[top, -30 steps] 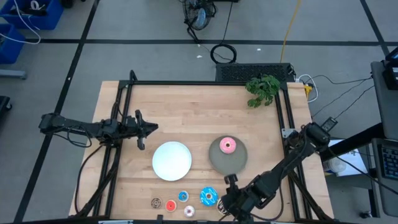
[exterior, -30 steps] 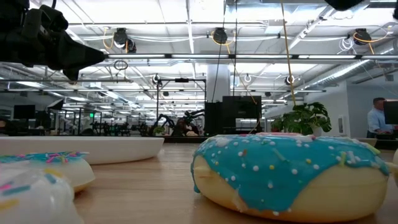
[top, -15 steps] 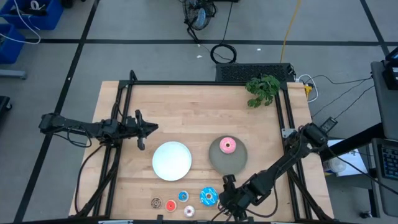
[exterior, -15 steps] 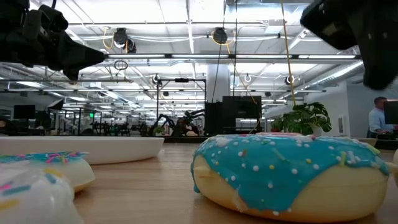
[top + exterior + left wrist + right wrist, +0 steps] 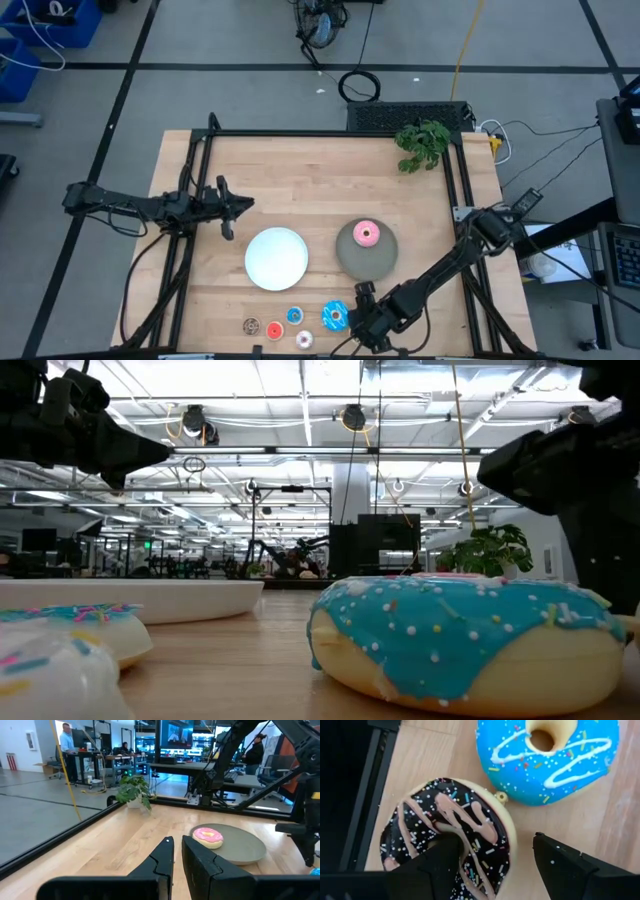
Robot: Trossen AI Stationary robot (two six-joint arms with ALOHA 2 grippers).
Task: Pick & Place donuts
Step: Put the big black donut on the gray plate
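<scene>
Overhead camera looks straight down on the light wooden table [image 5: 320,200]; a table-level camera faces the room, close behind the blue-iced sprinkled donut [image 5: 465,640], also seen by the right wrist camera.

bright, even light from ceiling strips [image 5: 300,450], glaring in the low view. soft shadows on the surface [image 5: 320,190]. donuts [image 5: 60,660] nearest that lens blur; beneath the right claw [image 5: 490,865], sprinkles stay sharp.
</scene>
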